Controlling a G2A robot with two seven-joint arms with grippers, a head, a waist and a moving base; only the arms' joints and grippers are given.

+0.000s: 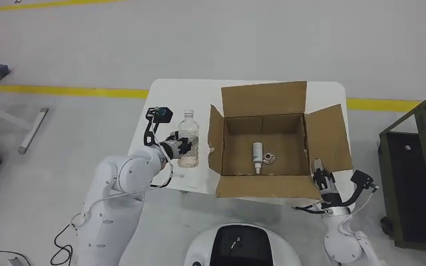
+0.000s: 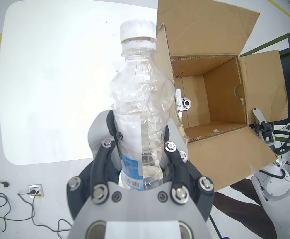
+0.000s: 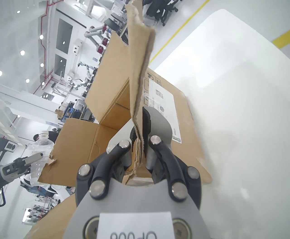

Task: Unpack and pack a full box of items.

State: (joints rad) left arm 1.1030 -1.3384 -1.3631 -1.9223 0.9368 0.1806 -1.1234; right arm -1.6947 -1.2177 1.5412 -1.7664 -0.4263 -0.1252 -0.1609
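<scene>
White worktop [image 1: 174, 94] with rounded corners on a pale grey floor [image 1: 200, 40] crossed by a yellow line [image 1: 66, 91]; dark green rack [image 1: 403, 193] beyond its right edge; floor socket [image 2: 35, 188] with black cables [image 2: 13, 203]

Robotics lab or test hall, industrial type. Glossy pale grey floor [image 1: 200, 40] with a yellow line [image 1: 66, 91] taped across it on the far side of the white bench [image 1: 173, 100]. Dark green metal frame [image 1: 399, 136] stands on the floor to the right of the bench. Floor socket [image 2: 35, 189] with cables plugged in and trailing loose. Background hall: high white ceiling with round lights [image 3: 22, 52], red pipes [image 3: 43, 31] along wall and ceiling, and other robot arms [image 3: 99, 48] on stands. More arms [image 3: 84, 68] farther back. Cluttered workstations [image 3: 72, 111] in rows and black office chairs [image 3: 168, 10] at the far end. No home or shop fittings. Open-plan, many rigs.
</scene>
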